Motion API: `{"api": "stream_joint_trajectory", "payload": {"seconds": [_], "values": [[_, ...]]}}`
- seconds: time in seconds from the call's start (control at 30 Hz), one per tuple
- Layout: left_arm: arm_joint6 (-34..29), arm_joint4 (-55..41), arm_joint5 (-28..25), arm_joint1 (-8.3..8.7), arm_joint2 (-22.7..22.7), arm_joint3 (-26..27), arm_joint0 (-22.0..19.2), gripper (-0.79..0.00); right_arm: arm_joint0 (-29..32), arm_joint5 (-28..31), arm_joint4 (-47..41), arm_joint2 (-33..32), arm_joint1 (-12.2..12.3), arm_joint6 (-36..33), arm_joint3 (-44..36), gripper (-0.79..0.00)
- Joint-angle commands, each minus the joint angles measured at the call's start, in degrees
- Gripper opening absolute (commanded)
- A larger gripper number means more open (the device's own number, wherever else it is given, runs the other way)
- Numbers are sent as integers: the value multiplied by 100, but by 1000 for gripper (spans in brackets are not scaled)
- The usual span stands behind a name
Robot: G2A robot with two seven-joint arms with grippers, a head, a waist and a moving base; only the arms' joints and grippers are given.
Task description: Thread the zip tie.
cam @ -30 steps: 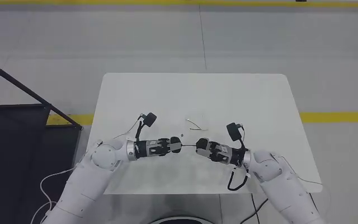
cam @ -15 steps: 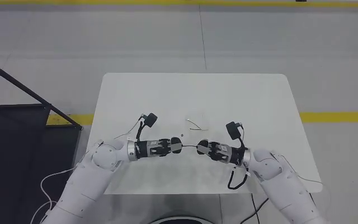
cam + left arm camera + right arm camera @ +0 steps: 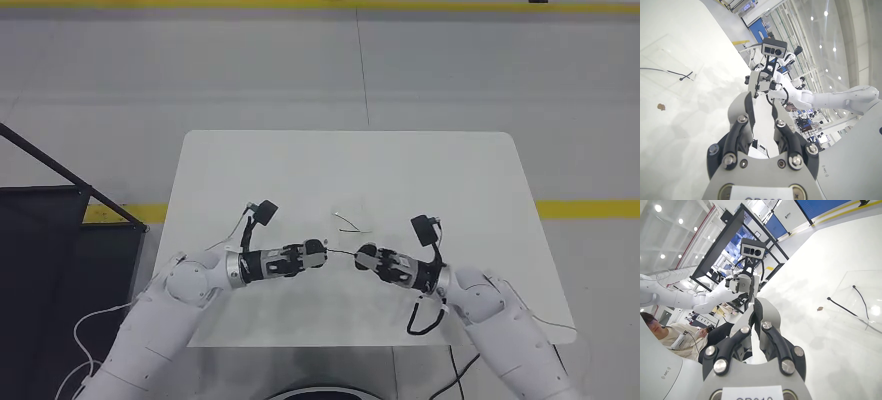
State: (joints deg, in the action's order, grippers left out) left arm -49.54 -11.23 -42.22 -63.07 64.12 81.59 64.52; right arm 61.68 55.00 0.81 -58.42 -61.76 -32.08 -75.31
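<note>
Three ties: one zip tie (image 3: 342, 255) is pinched in the closed right gripper (image 3: 754, 308), pointing at the open, empty left gripper (image 3: 762, 103), and two spare ties (image 3: 841, 307) (image 3: 861, 298) lie on the table (image 3: 450, 180) beyond both.

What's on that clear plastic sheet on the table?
A curved black zip tie and a straight black zip tie lie across the clear plastic sheet. It is see-through, so nothing is covered, yet I cannot tell whether they rest on or under it.

Table (image 3: 460, 180), white. My pads (image 3: 750, 109), black. Zip tie (image 3: 341, 254), black. Spare ties (image 3: 842, 308), black. Crumb (image 3: 661, 107), brown. Floor line (image 3: 590, 209), yellow.
</note>
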Motion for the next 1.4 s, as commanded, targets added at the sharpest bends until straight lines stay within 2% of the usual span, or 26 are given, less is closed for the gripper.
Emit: {"api": "stream_joint_trajectory", "payload": {"seconds": [0.0,0.17,0.4,0.83,0.97,1.0,1.03,1.07,1.23,1.37], "values": [[169,-22,-96,-20,-45,-25,9,0,19,12,-126,1,-8,80,25,-785],[1070,244,-352,-110,-148,-65,75,0,38,-32,-422,7,-42,314,113,-785],[2637,1244,-340,-284,-357,46,192,0,90,-290,-257,15,-117,824,65,-785],[2747,1380,-267,-313,-446,66,208,0,99,-320,-250,12,-117,837,57,-785],[3274,1797,-12,-365,-490,193,330,-6,197,-684,-48,-38,-133,1050,-125,-785],[3389,1847,-9,-385,-531,201,352,-65,215,-735,-18,-48,-137,1090,-155,-785],[3553,1913,-6,-404,-544,194,363,-222,232,-762,7,-59,-141,1124,-179,-785],[3688,2060,19,-422,-563,181,368,-299,246,-776,32,-66,-144,1142,-198,-785],[4283,2432,53,-517,-704,137,407,-446,286,-806,79,-101,-157,1153,-238,-785],[4494,2541,37,-578,-791,42,381,-477,298,-823,58,-122,-165,1107,-254,-785]]}}
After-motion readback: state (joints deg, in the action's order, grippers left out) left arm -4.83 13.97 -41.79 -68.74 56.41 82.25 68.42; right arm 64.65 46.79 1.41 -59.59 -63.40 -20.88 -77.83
